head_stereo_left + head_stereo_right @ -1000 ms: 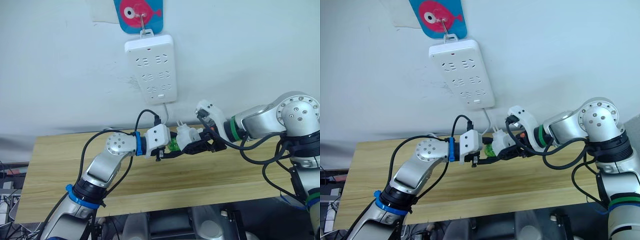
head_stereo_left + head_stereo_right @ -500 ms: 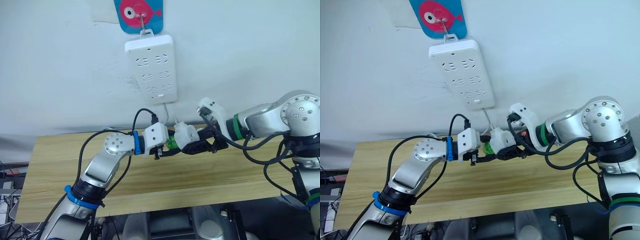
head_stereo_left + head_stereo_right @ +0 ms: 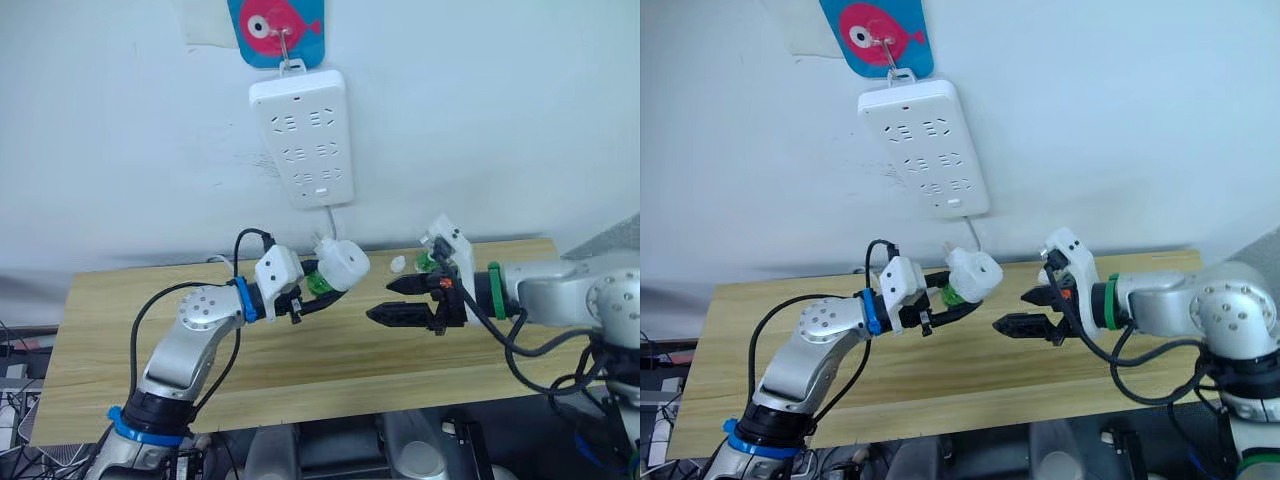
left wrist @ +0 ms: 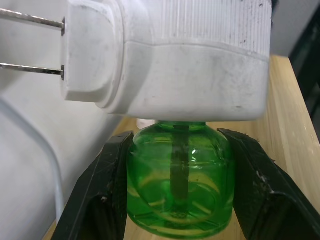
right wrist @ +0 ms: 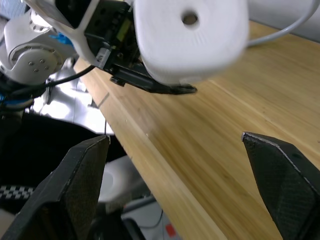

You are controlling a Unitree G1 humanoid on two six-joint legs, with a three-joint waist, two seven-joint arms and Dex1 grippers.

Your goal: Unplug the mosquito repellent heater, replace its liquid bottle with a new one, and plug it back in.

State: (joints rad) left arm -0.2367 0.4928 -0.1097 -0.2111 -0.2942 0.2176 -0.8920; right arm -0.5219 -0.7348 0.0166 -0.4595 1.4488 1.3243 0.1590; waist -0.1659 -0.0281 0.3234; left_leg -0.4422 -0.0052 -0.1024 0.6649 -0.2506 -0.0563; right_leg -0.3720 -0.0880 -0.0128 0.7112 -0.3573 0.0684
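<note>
The left gripper is clamped on the green liquid bottle, one black finger on each side of its round body. The bottle is screwed into the mosquito repellent heater, which sits beyond the fingertips, held up over the wooden table. Its long axis runs from bottle to heater, tilted up and away from the left wrist; the two prongs stick out sideways. The right gripper hangs just beside it, fingers spread wide, holding nothing, facing the heater's vent hole.

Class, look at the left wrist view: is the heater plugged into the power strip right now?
No. The heater shows both metal prongs bare in the air, while the left tool grips the green bottle beneath it.
</note>
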